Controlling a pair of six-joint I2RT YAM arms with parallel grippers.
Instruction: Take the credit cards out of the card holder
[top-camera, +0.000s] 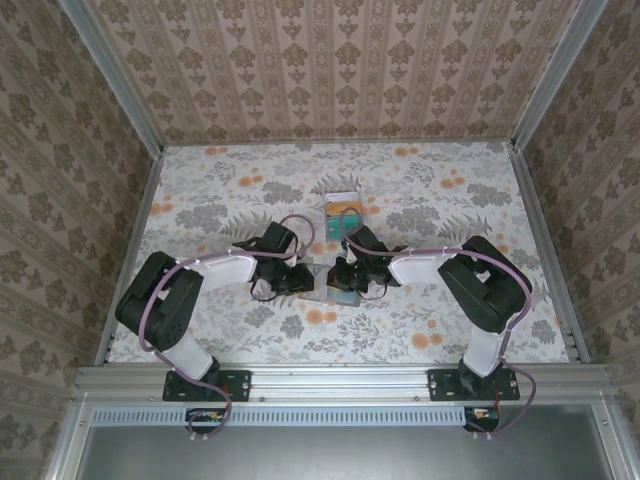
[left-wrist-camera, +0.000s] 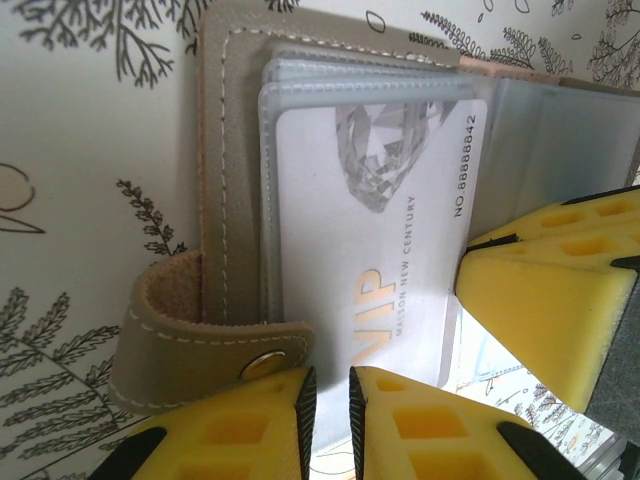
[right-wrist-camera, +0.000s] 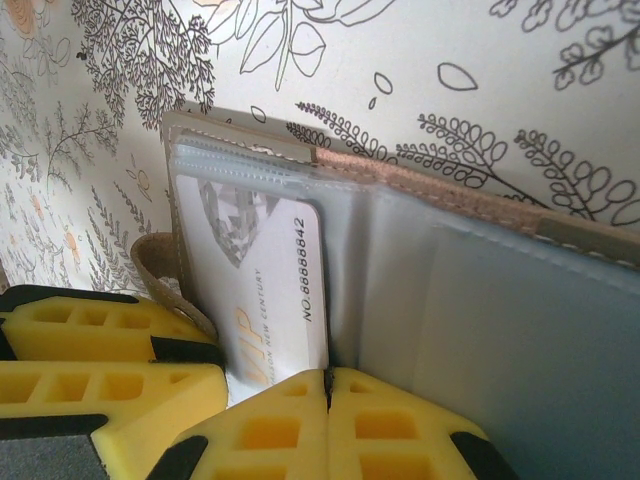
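Wallet (left-wrist-camera: 225, 150) lies open btwn both grippers, white card (left-wrist-camera: 370, 250) in clear sleeve. R gripper (right-wrist-camera: 328, 410) fingers together at fold, prob pinning it. L gripper (left-wrist-camera: 328, 420) slim gap at near edge; can't tell if I'm gripping.

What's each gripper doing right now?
Left gripper: part shut, with a slim gap, at the holder's edge.
Right gripper: shut; whether it holds anything cannot be told.
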